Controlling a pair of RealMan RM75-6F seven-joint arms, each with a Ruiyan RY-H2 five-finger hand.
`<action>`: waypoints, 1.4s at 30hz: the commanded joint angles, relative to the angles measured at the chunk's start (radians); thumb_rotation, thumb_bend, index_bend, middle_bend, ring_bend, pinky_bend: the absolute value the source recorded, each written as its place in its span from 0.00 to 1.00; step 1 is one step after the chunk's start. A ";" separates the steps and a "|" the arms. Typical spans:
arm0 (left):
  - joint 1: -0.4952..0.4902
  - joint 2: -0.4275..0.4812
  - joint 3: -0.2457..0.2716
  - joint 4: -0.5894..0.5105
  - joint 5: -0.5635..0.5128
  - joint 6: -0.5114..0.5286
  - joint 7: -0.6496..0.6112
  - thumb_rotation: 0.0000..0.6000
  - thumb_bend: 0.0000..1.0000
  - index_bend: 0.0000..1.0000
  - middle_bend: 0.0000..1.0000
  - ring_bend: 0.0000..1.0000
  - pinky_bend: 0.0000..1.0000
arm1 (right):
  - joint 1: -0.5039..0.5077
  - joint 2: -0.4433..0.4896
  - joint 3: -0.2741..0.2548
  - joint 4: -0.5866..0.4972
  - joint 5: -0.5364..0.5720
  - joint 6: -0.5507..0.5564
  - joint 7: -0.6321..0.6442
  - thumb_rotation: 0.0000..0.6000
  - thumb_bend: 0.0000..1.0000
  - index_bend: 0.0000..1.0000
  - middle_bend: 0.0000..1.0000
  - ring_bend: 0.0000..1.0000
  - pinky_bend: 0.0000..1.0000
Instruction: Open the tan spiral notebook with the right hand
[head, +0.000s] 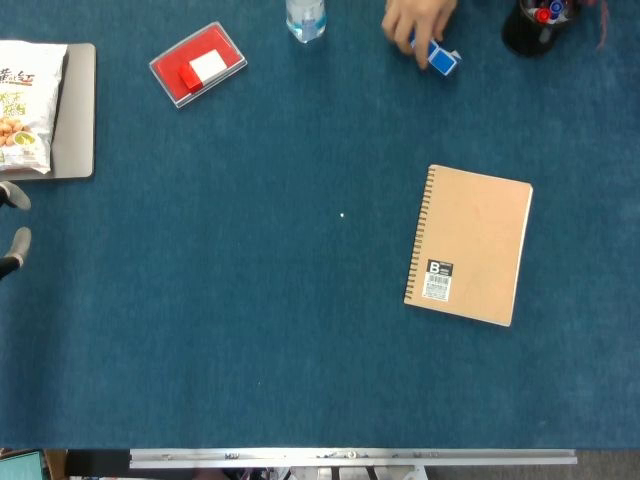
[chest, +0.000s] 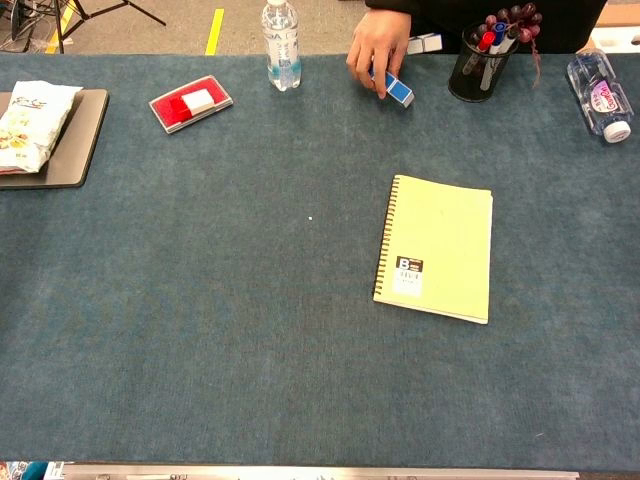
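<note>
On the blue bench (head: 250, 340), right of centre: tan spiral notebook (head: 470, 245), closed and flat, coil on its left edge, barcode label near the lower left corner. At the far edge, a person's hand (head: 418, 25) on a small blue box (head: 443, 60), beside a pen cup (chest: 485, 60) and a water bottle (chest: 282, 40). At the head view's left border, grey fingertips (head: 14, 220) of the robot's left hand, apart and empty. Right hand out of sight in both views.
</note>
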 joint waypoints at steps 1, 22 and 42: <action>0.000 0.000 0.000 0.000 -0.001 0.000 0.001 1.00 0.26 0.49 0.48 0.44 0.60 | 0.002 -0.001 0.001 0.001 0.001 -0.002 0.001 1.00 0.00 0.36 0.18 0.15 0.23; -0.003 -0.002 0.002 0.000 0.001 -0.005 0.003 1.00 0.26 0.49 0.48 0.44 0.61 | 0.003 0.000 -0.001 0.004 -0.003 0.001 0.000 1.00 0.00 0.36 0.18 0.15 0.23; 0.004 0.006 0.005 -0.009 0.010 0.009 0.002 1.00 0.26 0.49 0.48 0.44 0.61 | 0.024 -0.017 -0.002 0.024 -0.018 -0.024 0.003 1.00 0.00 0.36 0.18 0.15 0.23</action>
